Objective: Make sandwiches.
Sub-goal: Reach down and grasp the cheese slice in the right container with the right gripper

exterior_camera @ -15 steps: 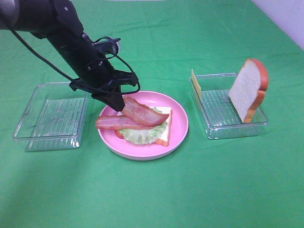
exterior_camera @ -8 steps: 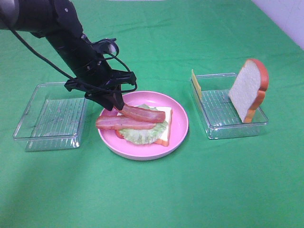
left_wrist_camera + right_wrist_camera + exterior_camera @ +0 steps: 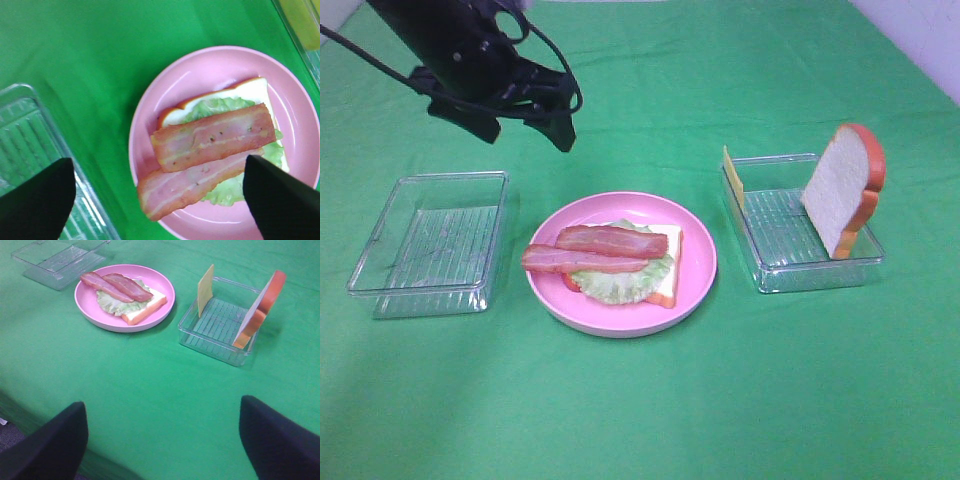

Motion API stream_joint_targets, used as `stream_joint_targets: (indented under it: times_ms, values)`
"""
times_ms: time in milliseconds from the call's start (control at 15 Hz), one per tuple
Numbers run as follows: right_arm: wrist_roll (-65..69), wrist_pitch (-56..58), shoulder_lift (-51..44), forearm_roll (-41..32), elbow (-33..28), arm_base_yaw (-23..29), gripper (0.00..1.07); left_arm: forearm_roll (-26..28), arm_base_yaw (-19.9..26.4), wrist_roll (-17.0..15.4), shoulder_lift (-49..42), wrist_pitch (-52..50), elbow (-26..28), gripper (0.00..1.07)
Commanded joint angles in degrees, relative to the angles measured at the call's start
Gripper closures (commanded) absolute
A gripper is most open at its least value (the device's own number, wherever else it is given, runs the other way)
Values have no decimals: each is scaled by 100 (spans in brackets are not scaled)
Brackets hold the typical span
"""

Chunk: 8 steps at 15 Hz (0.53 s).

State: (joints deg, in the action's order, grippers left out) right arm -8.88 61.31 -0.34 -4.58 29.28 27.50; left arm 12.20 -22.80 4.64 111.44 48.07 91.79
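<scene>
On the pink plate (image 3: pixel 701 262) lies a white bread slice (image 3: pixel 669 268) with a green lettuce leaf (image 3: pixel 620 285) and two bacon strips (image 3: pixel 612 240) (image 3: pixel 570 261) side by side on top. My left gripper (image 3: pixel 525 130) is open and empty, raised above and behind the plate's left side. The left wrist view looks down on the bacon (image 3: pixel 215 137) between the open fingers (image 3: pixel 35 200). The second bread slice (image 3: pixel 843 188) and the yellow cheese square (image 3: pixel 733 177) stand in the right tray (image 3: pixel 800 272). My right gripper (image 3: pixel 162 440) is open over bare cloth, outside the high view.
An empty clear tray (image 3: pixel 430 240) sits left of the plate. A green cloth covers the table. The right wrist view shows the table's near edge (image 3: pixel 30 415) just below the right gripper.
The left gripper has let go of the second bacon strip, which now lies flat on the lettuce. It has opened, risen and moved back to the left.
</scene>
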Motion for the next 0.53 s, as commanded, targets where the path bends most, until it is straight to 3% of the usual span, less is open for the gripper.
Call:
stream_joint_targets:
  times_ms: [67,267,533]
  values:
    - [34,-52,-86,-46,-17,11,29,-470,-6,-201,-493,350,17,20]
    - [34,-46,-86,-126,-17,11,29,-859,-6,-315,-1186,1261,6,20]
    - [34,-46,-86,-126,-17,11,29,-871,-6,-367,-2028,2000,0,20]
